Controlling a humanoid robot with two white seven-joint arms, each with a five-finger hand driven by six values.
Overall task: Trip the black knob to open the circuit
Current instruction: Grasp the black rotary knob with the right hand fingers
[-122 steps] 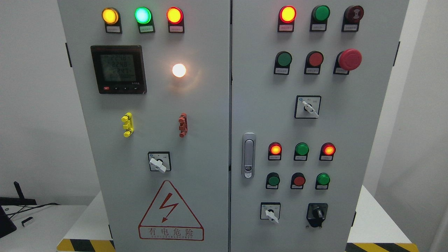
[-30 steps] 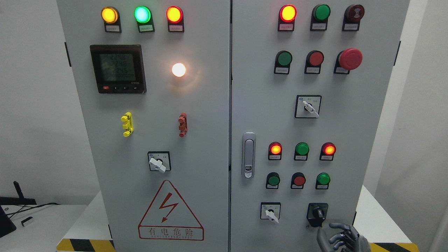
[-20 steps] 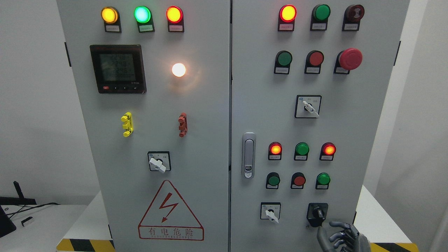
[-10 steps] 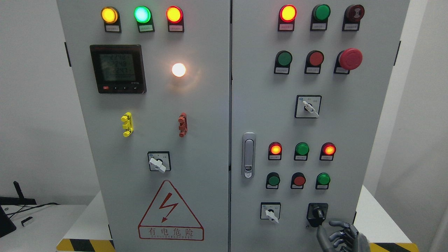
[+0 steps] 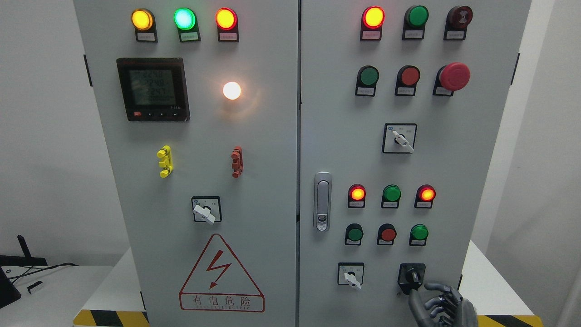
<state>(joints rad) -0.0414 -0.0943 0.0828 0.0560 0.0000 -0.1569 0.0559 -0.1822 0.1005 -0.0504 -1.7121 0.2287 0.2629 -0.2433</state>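
Observation:
The black knob point(image 5: 412, 275) sits on a black square plate at the lower right of the right cabinet door point(image 5: 454, 181), its handle pointing up and slightly left. My right hand point(image 5: 435, 303) rises from the bottom edge just below and right of the knob. Its dark grey fingers point(image 5: 438, 287) are loosely curled and spread, holding nothing. The thumb tip reaches up to the lower edge of the knob's plate; I cannot tell whether it touches. My left arm does not show.
A white selector switch point(image 5: 351, 277) is left of the knob, with green and red push buttons point(image 5: 387, 234) and lit indicator lamps point(image 5: 357, 194) above. The door latch point(image 5: 322, 201) stands mid-panel. The left door carries a meter point(image 5: 152, 89) and a warning triangle point(image 5: 221, 274).
Six seconds ago no hand was in view. Over the last second and a half my right hand has crept slightly up and left toward the black knob. The knob has not turned.

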